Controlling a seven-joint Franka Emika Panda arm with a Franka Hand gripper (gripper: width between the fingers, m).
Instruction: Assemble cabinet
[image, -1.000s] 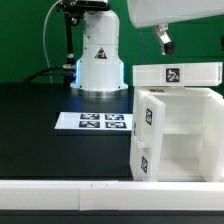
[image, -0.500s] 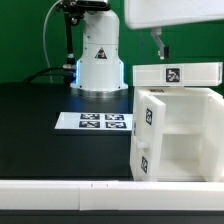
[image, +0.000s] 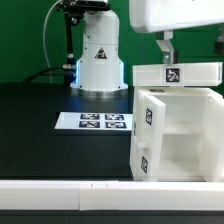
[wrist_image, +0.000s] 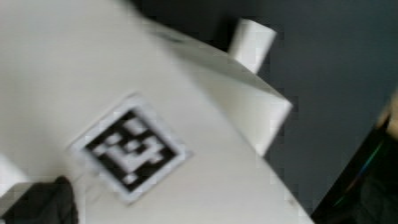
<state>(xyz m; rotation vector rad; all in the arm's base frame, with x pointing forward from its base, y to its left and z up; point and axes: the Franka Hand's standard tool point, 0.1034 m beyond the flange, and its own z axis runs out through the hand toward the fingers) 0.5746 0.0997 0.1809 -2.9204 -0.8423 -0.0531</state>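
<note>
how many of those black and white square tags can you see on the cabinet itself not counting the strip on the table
6 in the exterior view: one on the cabinet's top panel, two stacked on its open left door, upper and lower, and three seen at a steep slant. Other faces may hide more.

Cabinet: white panels, black-and-white square tags on faces. Marker board: white, four black-patterned tags. Worktop: black. Robot base: white, black triangle mark.
</note>
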